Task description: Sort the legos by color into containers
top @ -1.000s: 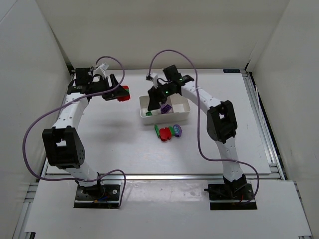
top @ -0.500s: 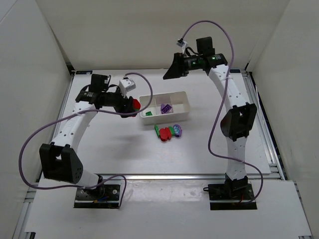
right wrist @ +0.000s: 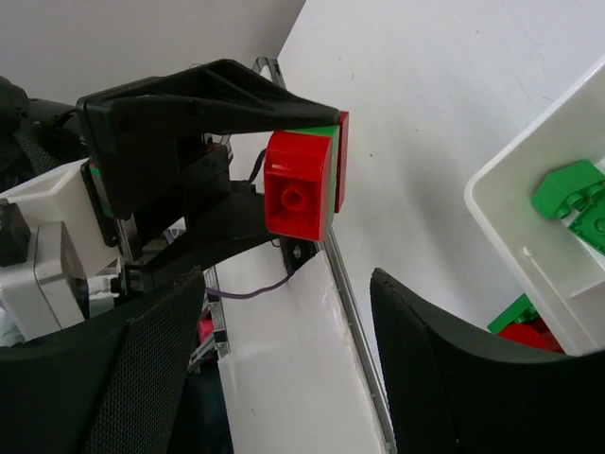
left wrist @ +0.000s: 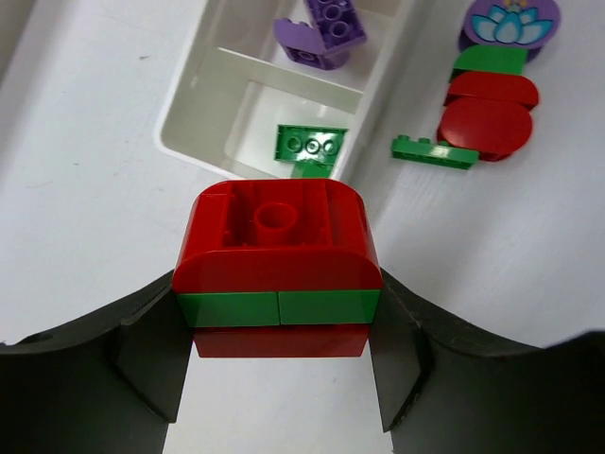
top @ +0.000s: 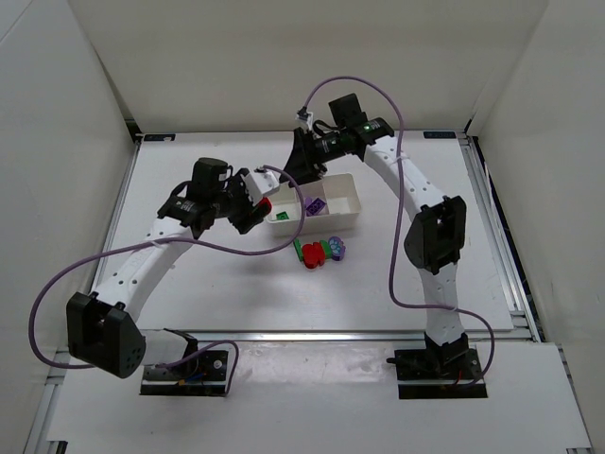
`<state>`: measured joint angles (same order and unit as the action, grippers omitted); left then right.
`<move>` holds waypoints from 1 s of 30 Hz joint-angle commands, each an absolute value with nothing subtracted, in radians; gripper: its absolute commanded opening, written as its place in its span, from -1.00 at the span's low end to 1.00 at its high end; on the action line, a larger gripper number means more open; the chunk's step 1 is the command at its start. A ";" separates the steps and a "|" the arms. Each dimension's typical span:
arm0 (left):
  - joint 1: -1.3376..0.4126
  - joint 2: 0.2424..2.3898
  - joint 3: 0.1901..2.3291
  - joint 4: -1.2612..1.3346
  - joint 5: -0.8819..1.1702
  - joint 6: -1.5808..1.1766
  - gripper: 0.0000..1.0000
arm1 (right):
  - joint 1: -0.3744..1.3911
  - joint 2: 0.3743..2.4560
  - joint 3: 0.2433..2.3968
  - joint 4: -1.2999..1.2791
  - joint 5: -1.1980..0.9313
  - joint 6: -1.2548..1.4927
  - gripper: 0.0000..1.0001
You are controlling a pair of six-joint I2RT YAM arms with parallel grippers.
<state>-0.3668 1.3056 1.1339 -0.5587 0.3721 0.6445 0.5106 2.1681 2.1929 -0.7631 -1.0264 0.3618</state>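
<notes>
My left gripper [top: 259, 208] is shut on a red-green-red lego stack [top: 266, 203], held just left of the white tray [top: 348, 185]. In the left wrist view the stack [left wrist: 276, 255] sits between the jaws of that gripper [left wrist: 277, 326]. The tray's wall [left wrist: 189, 132] shows there, with a green brick [left wrist: 310, 147] in the near compartment and a purple brick [left wrist: 321, 28] in the one beyond. My right gripper [top: 301, 163] hovers open and empty above the tray's back left corner. Its view, past its own jaws [right wrist: 284, 378], faces the held stack [right wrist: 301, 184].
Loose legos lie on the table in front of the tray: a green piece [top: 298, 249], a red one [top: 313, 255], a green-red one [top: 328, 249] and a purple flower piece [top: 339, 248]. White walls enclose the table. A purple cable [top: 284, 236] hangs from each arm.
My left gripper has carried the stack right, toward the tray's left end. My right arm rose off the tray to the back, then swung down left over the tray's back corner.
</notes>
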 commanded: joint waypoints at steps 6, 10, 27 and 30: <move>-0.385 1.270 1.137 -0.437 0.268 0.592 -0.80 | 0.538 2.151 2.259 -0.827 -1.069 0.312 0.48; -0.383 1.282 1.149 -0.431 0.284 0.572 -0.80 | 0.564 2.169 2.284 -0.865 -1.039 0.261 0.49; -0.383 1.308 1.196 -0.434 0.367 0.537 -0.80 | 0.594 2.253 2.385 -0.873 -0.839 0.241 0.60; -0.383 1.321 1.207 -0.440 0.373 0.529 -0.80 | 0.597 2.263 2.393 -0.858 -0.853 0.252 0.64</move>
<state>-0.3817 1.3220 1.1603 -0.4587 0.3370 0.5461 0.5896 2.2566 2.3360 -0.8665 -0.8543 0.2523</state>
